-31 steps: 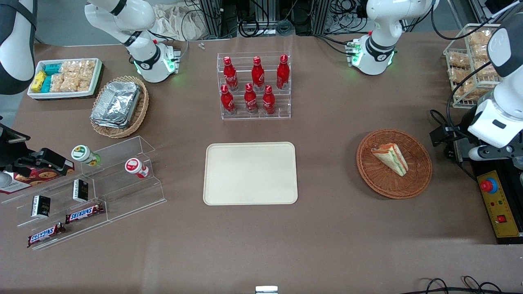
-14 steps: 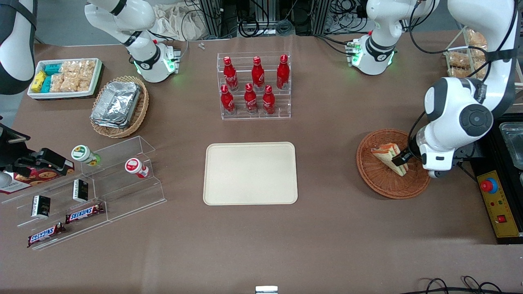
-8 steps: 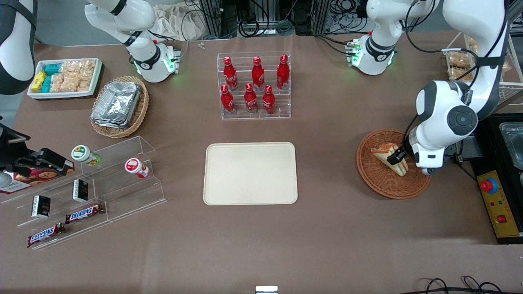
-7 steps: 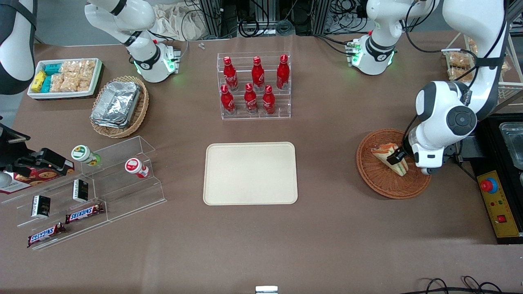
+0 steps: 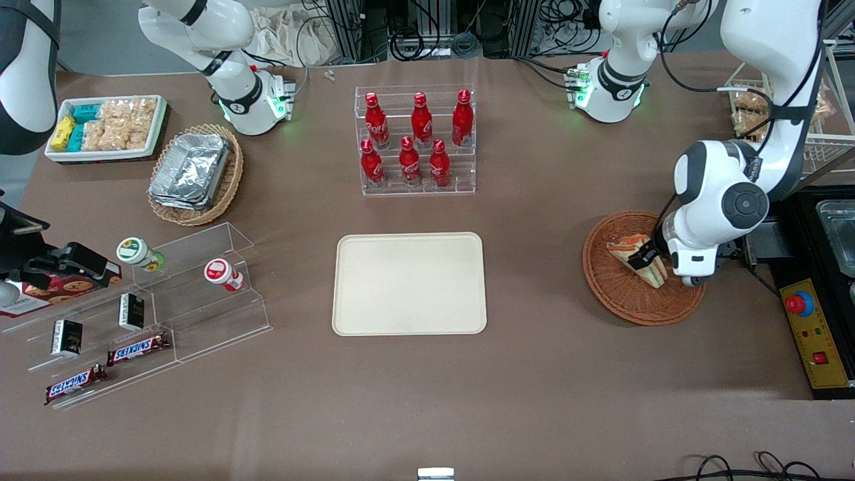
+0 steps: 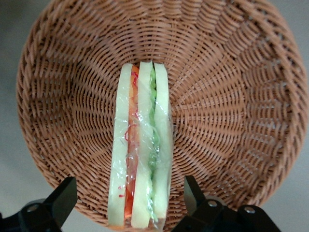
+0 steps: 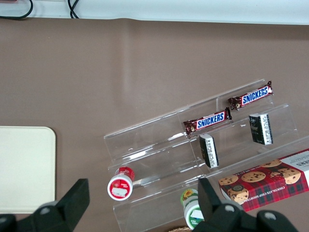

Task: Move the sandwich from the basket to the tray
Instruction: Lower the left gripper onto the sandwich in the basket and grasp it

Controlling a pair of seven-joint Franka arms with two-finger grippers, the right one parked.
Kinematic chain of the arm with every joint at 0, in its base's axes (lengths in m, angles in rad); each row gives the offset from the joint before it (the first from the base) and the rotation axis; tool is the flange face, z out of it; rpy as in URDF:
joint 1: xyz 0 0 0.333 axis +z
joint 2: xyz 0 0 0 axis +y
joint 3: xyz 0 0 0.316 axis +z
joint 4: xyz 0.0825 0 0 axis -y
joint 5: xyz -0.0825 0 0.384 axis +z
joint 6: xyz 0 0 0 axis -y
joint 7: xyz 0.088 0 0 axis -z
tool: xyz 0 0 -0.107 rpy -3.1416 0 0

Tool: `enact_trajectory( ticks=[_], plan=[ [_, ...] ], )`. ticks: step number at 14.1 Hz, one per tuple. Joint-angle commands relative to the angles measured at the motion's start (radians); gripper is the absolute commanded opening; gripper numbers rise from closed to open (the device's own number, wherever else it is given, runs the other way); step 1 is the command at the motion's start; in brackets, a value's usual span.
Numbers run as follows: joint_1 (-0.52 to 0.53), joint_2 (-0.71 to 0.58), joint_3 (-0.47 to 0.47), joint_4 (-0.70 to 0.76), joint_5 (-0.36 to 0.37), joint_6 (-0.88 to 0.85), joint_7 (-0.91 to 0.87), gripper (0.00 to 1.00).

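Claw point(image 6: 128, 205) hung open low over basket point(image 6: 227, 96), one finger either side of sandwich point(image 6: 141, 145). Sandwich lay in basket, long axis running straight between fingers. Tray point(image 5: 409, 283) bare, well apart on tabletop.

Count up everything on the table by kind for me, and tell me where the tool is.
Red bottles: 6
Snickers bars: 2
Small black boxes: 2
Lidded cups: 2
Wicker baskets: 2
Sandwich: 1
Beige tray: 1
White snack tray: 1
Cookie box: 1
Total: 18
The tool is open, straddling the sandwich in the basket.
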Motion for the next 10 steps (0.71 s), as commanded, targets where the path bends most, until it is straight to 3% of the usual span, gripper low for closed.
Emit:
enact_trajectory(
  ticks=[1, 5, 6, 7, 8, 9, 10],
  plan=[
    [0.006, 0.006, -0.003, -0.034, -0.002, 0.046, -0.018, 0.98],
    [0.008, 0.014, -0.003, -0.058, -0.002, 0.089, -0.018, 0.97],
    [0.008, 0.016, -0.003, -0.062, 0.0, 0.095, -0.017, 0.79],
    [0.006, 0.014, -0.003, -0.062, 0.0, 0.095, -0.017, 0.49],
    [0.006, 0.013, -0.003, -0.062, 0.0, 0.094, -0.017, 0.28],
    [0.006, 0.013, -0.003, -0.06, 0.0, 0.094, -0.015, 0.09],
    [0.006, 0.013, -0.003, -0.059, 0.001, 0.094, -0.014, 0.0]
  ],
)
